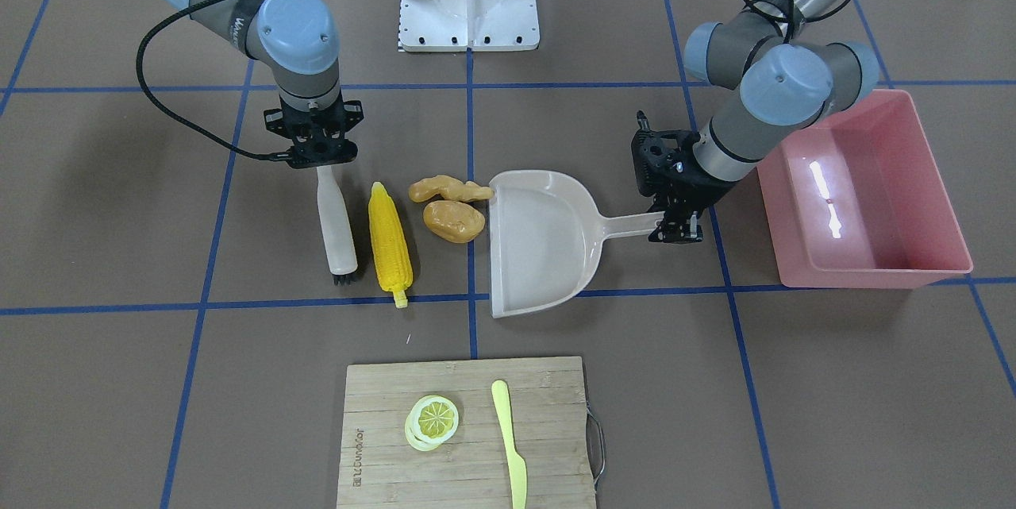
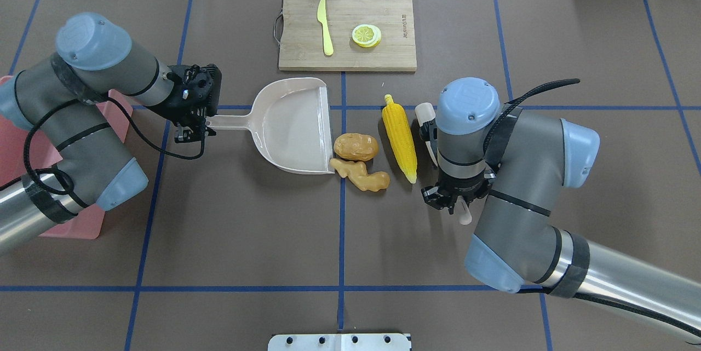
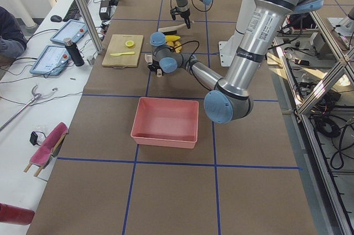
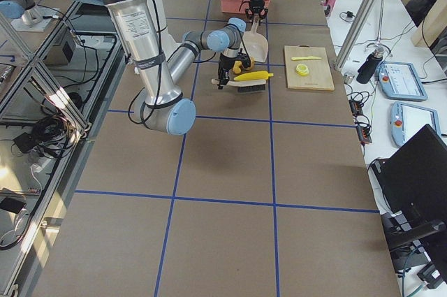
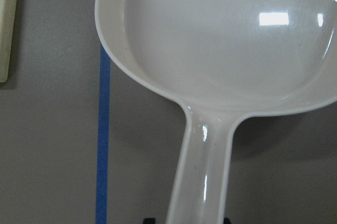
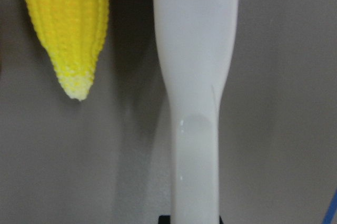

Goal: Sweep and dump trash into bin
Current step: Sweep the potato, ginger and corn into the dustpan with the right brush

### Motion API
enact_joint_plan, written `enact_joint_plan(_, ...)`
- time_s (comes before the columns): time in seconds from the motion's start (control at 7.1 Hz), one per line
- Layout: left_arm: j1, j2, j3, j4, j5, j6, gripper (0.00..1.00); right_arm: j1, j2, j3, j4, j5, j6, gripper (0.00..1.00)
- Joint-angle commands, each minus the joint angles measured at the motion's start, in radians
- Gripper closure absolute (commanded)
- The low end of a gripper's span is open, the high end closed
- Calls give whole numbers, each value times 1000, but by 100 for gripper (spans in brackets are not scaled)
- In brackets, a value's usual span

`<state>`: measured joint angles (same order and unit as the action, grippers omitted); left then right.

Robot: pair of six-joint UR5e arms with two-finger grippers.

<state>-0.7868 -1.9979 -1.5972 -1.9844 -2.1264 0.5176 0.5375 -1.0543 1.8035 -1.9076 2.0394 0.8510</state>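
Left gripper (image 2: pixel 190 132), tilted, clamps the dustpan (image 2: pixel 290 126); right gripper (image 1: pixel 319 160), pointing down, clamps the brush (image 1: pixel 336 225).

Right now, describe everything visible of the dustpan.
The dustpan is glossy, pale whitish plastic: a wide, empty scoop with raised rim and a straight handle. It lies flat on the table, the left gripper shut on its handle end. Its open mouth faces the potato; the ginger root touches one lip corner.

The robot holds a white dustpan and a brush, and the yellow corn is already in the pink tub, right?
No. The yellow toy corn cob lies on the table beside the white-handled brush, not in the pink rectangular plastic tub, as the exterior front-facing view shows. The rest is right.
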Motion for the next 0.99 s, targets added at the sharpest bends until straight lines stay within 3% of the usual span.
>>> enact_joint_plan(0.0, 0, 7, -3, -1, 0, -2, 99, -14, 66, -62, 82, 2, 81, 100)
enact_joint_plan(0.28, -2, 10, -12, -2, 0, -4, 99, -30, 144, -119, 87, 10, 131, 100)
enact_joint_plan(0.56, 0, 10, -15, -1, 0, -7, 100, -65, 195, -197, 162, 8, 202, 100)
enact_joint_plan(0.85, 0, 10, -13, -1, 2, -5, 100, -88, 224, -205, 179, 10, 233, 100)
